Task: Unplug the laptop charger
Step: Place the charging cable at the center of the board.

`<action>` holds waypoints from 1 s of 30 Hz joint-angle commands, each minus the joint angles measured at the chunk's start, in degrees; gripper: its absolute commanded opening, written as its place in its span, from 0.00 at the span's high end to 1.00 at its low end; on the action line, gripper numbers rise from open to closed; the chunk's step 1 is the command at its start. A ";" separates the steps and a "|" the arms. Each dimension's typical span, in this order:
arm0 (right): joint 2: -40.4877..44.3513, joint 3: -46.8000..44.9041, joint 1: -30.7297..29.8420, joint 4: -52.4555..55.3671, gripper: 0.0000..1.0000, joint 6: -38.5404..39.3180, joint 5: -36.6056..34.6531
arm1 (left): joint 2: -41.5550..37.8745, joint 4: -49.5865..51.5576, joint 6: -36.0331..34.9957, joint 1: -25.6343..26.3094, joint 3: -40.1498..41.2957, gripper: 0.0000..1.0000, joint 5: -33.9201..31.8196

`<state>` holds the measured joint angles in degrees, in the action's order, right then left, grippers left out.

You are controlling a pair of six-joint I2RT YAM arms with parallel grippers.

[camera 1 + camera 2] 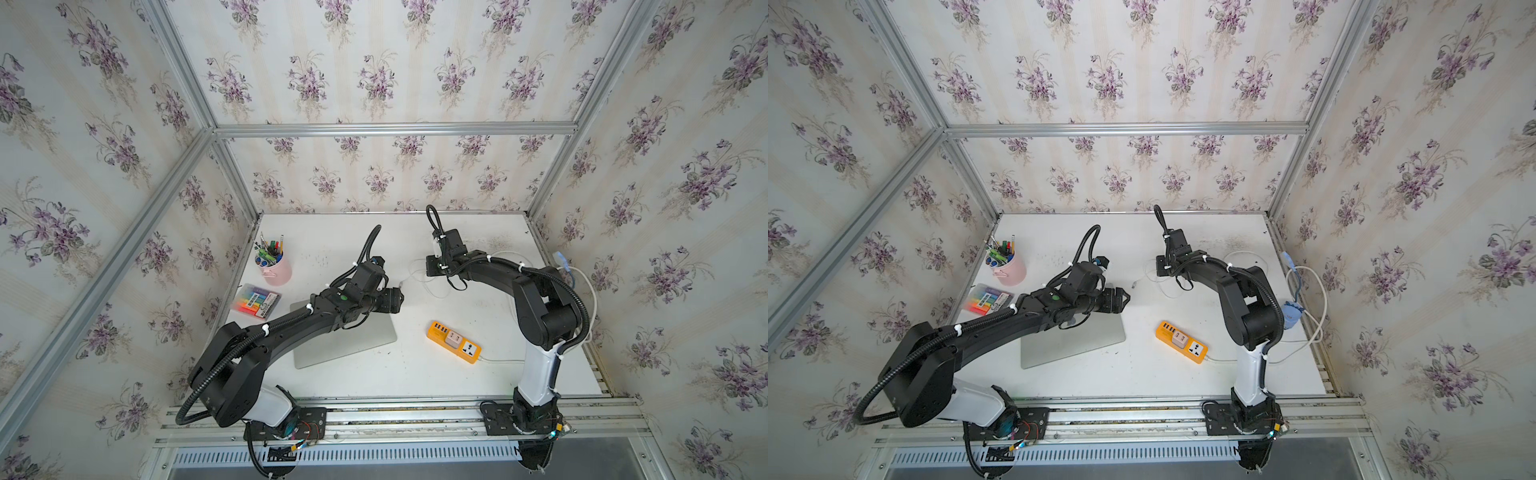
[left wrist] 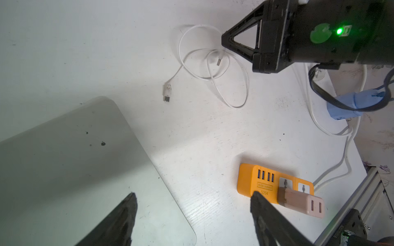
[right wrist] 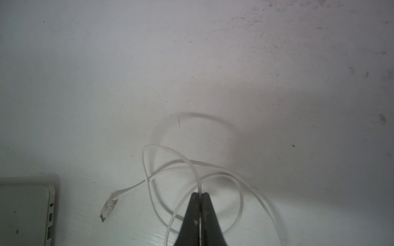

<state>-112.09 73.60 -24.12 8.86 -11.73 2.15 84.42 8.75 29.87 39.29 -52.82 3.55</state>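
Cable (image 3: 241, 185): free of laptop (image 2: 64, 170), both plugs loose; right gripper (image 3: 200, 194) pinches it; left gripper (image 2: 191, 202) open, empty; adapter (image 2: 302, 201) remains in strip (image 2: 251, 183)

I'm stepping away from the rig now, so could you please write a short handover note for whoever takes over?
Left gripper: open, holding nothing, over the laptop's edge near the orange power strip.
Right gripper: shut on the thin white cable, lifting a loop off the table.
Done: the cable's laptop-end connector lies loose on the table, clear of the laptop; its other plug is loose too.
Pinkish cube adapter: seated in the power strip, no cable in it.
Left: release the cable; pull the adapter if it counts.
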 commanded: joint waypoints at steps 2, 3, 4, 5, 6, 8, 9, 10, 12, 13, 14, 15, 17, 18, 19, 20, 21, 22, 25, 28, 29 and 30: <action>-1.26 1.39 -0.10 -1.26 0.91 1.44 -0.83 | 0.04 -3.23 1.25 -0.26 0.39 0.17 2.99; -1.56 1.78 -0.11 -0.97 0.90 1.52 -1.04 | 0.04 -3.29 1.27 -0.26 0.43 0.18 2.98; -1.78 2.02 -0.07 -0.72 0.89 1.53 -1.18 | -0.03 -3.30 1.25 -0.26 0.51 0.18 2.96; -1.81 2.15 -0.09 -0.64 0.88 1.62 -1.23 | 0.01 -3.39 1.21 -0.26 0.57 0.18 3.03; -1.74 2.24 -0.14 -0.66 0.86 1.62 -1.42 | -0.08 -3.35 1.19 -0.32 0.64 0.18 3.04; -1.70 2.48 -0.20 -0.46 0.82 1.94 -1.77 | -0.12 -3.52 1.22 -0.35 0.79 0.18 3.11; -1.59 2.59 -0.15 -0.29 0.80 2.13 -2.08 | -0.11 -3.57 1.20 -0.35 0.81 0.18 3.19; -1.51 2.84 -0.16 -0.12 0.80 2.30 -2.27 | -0.01 -3.67 1.17 -0.39 0.82 0.18 3.28; -1.26 3.14 -0.17 0.16 0.80 2.77 -2.60 | 0.04 -3.91 1.22 -0.35 0.80 0.18 3.52; -0.95 3.32 -0.17 0.11 0.79 2.92 -2.78 | 0.13 -4.02 1.22 -0.44 0.86 0.18 3.65; -0.40 3.37 -0.16 0.07 0.79 3.21 -2.72 | 0.17 -4.22 1.19 -0.41 0.85 0.18 3.87; 0.39 3.30 -0.26 0.11 0.78 3.49 -2.81 | 0.23 -4.47 1.32 -0.43 0.86 0.18 4.10; 2.52 3.51 -0.50 1.08 0.77 3.89 -2.89 | 0.39 -5.45 1.87 -0.42 1.14 0.18 4.74; 4.22 3.28 -0.65 1.47 0.76 4.07 -3.23 | 0.76 -6.48 2.31 -0.39 1.46 0.18 5.37; 6.41 2.85 -0.92 1.95 0.76 4.18 -3.80 | 1.35 -7.66 3.15 -0.36 1.70 0.19 6.26; 8.54 1.98 -1.19 2.36 0.76 4.19 -4.39 | 1.91 -9.09 3.91 -0.35 1.95 0.19 7.84; 11.32 0.25 -1.65 2.73 0.76 3.93 -5.14 | 2.69 -11.00 5.19 -0.29 2.36 0.20 9.43; 14.47 -2.58 -2.19 2.87 0.76 3.58 -5.89 | 3.59 -12.93 6.65 -0.03 2.81 0.20 10.82; 25.02 -14.30 -4.26 2.19 0.74 0.86 -6.43 | 6.45 -18.34 9.79 1.15 3.61 0.22 14.60; 35.55 -26.90 -6.27 0.42 0.73 -3.94 -6.91 | 9.37 -23.28 12.09 2.44 3.90 0.26 17.45; 39.83 -30.76 -6.25 -0.01 0.73 -6.18 -7.23 | 10.24 -24.55 12.79 2.90 3.93 0.27 18.11; 44.19 -34.22 -8.69 -0.20 0.72 -8.03 -7.09 | 11.29 -25.70 13.53 3.35 3.80 0.28 18.74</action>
<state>-74.52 44.86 -30.96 9.82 -13.23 -3.60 94.17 -9.34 39.75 41.95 -48.95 18.20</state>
